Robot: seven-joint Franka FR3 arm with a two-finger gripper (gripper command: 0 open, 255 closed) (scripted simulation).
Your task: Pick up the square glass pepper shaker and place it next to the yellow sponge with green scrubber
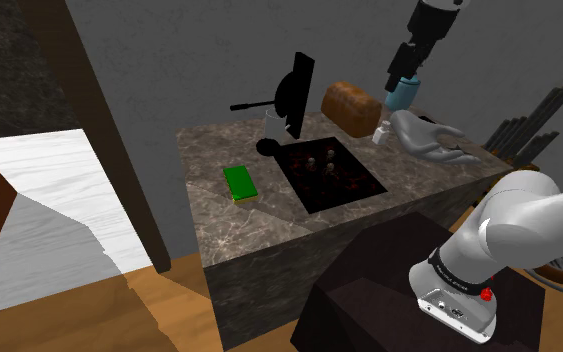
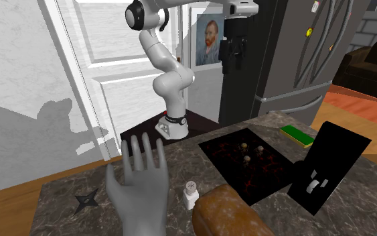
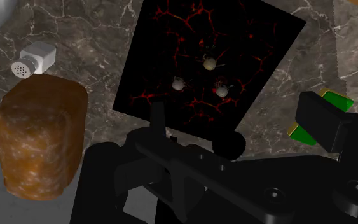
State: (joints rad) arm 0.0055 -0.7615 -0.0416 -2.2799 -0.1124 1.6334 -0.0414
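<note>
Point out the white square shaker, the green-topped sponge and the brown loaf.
White square shaker (image 3: 39, 56): wrist view, side wall.
Green-topped yellow sponge (image 1: 239, 183): shoulder view, green top.
Brown loaf (image 3: 41, 137): wrist view, broad upper face.

1. nothing i can read from here: no word, number or brand.
2. the dark band (image 1: 451, 276) round the arm's lowest joint carries pale marks, too small to make out.

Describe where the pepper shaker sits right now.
In the second exterior view, the white shaker stands on the marble counter, between the grey hand model and the brown loaf, near that view's bottom edge.
</note>
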